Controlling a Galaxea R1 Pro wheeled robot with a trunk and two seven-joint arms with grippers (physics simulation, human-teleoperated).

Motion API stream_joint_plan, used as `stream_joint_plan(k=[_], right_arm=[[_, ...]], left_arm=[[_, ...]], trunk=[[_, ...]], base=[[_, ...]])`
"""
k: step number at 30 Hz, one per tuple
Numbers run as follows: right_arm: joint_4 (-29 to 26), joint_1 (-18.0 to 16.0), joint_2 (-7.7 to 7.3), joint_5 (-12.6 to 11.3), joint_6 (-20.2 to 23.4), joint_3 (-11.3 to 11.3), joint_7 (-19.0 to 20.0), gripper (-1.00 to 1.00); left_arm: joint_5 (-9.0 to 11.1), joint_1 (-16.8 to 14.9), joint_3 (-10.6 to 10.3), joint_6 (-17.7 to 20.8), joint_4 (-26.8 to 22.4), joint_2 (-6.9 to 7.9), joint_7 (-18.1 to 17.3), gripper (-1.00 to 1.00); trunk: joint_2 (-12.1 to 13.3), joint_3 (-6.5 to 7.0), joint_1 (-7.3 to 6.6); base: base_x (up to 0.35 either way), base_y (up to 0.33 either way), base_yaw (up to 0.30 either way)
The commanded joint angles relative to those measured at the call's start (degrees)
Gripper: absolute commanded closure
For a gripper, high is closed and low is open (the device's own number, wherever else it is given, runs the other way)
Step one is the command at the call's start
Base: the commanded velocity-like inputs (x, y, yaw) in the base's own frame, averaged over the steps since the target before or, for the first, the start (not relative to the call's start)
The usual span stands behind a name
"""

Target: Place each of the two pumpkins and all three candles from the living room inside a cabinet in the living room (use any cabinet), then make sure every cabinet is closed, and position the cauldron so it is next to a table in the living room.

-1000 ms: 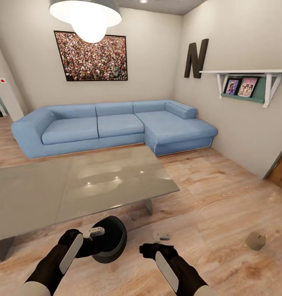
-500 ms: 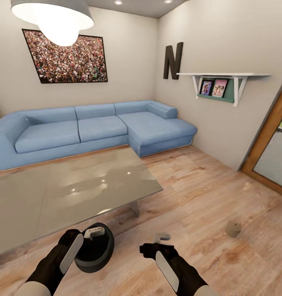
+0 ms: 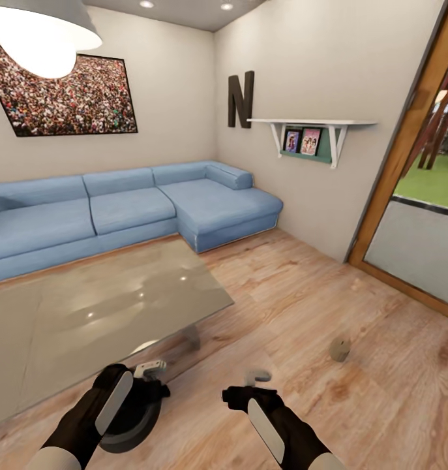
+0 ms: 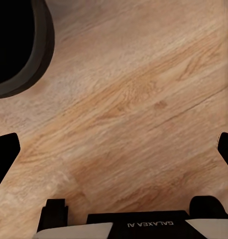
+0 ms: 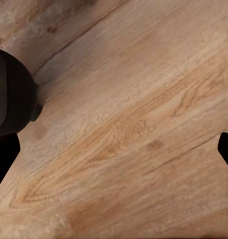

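Broadly, room: a living room with a pale wood plank floor [image 3: 302, 313] and beige walls.
Sofa: a long light-blue corner sofa [image 3: 139, 209] against the far wall, well apart from the robot.
Table: a low grey glass-topped table [image 3: 87, 313] stands between the sofa and the robot.
Door: a wood-framed glass door [image 3: 413, 215] on the right, grass beyond it.
Wall things: a dark-framed crowd picture [image 3: 67, 98], a dark letter N [image 3: 240, 99] and a white shelf [image 3: 315, 127] with two small photos.
Cauldron: a round black cauldron [image 3: 129, 418] sits on the floor just beside the table's near edge, partly behind the left forearm; its dark rim also shows at the left wrist camera [image 4: 24, 50].
Candle: a short pale grey cylinder candle [image 3: 340, 349] lies on the bare floor to the robot's right, apart from both arms.
Left gripper [image 3: 149, 371]: held above bare floor beside the cauldron, fingers spread at the wrist view's edges, nothing between them.
Right gripper [image 3: 256, 376]: over bare floor, fingers likewise apart and empty.
Step in hand: the cauldron looks placed by the table; the robot seems to be turning to candle collection.
Next move: likely drive right toward the candle, lower the right gripper over it and close on its sides, then find a cabinet.
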Motion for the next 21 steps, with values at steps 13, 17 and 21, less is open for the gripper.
stream_joint_plan(k=[13,17,21], right_arm=[[-0.06,-0.06,-0.09,-0.60,0.20,0.19,-0.56,-1.00],[-0.04,-0.06,-0.06,-0.60,0.20,0.17,-0.58,-1.00],[0.06,-0.06,-0.09,-0.61,0.20,0.16,-0.62,-1.00]], left_arm=[[0.61,-0.01,-0.18,0.14,-0.09,0.07,0.57,-1.00],[0.61,-0.01,-0.18,0.14,-0.09,0.04,0.57,-1.00],[0.61,-0.02,-0.18,0.14,-0.04,-0.01,0.59,-1.00]], trunk=[[5.20,2.28,-2.87],[6.80,3.00,-3.74],[8.41,3.72,-4.62]], base=[[0.000,0.000,-0.279],[0.000,0.000,-0.279],[0.000,0.000,-0.279]])
